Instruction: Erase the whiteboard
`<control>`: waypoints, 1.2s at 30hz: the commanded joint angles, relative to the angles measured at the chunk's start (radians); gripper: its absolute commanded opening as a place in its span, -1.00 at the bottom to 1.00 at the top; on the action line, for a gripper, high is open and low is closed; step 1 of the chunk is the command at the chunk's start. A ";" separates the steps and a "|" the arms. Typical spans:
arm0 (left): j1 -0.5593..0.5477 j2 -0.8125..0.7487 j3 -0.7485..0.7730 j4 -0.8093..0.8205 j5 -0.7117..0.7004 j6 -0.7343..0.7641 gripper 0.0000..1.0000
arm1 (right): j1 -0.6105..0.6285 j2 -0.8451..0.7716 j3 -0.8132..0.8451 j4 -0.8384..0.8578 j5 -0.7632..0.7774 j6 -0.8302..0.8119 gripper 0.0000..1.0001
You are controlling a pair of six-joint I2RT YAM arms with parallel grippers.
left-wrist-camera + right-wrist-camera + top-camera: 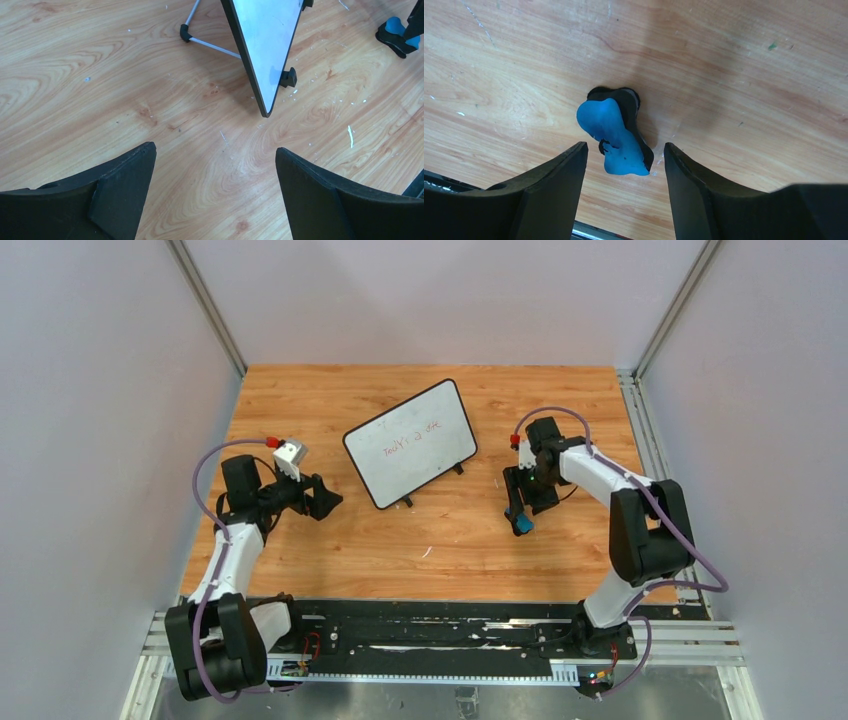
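The right gripper (626,150) hangs low with its jaws parted either side of a small blue-topped eraser with a black felt base (616,135), a gap showing on both sides, so nothing is gripped. The left gripper (215,150) is spread wide and empty, aimed at the board's near corner. Between the arms, on the wood-grain table (450,550), stands the white, black-framed whiteboard (400,455), propped on little feet and a thin wire stand, its face tilted up towards the arms with red handwriting (414,440) across it. Its long axis runs from near-left to far-right. I'd judge it stiff but light, slick-faced and apt to slide or tip when rubbed; brace it by the frame edge.
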 commanded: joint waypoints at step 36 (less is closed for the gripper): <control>0.007 0.010 0.020 0.033 -0.011 -0.023 0.84 | 0.045 0.000 -0.049 0.033 0.020 0.016 -0.18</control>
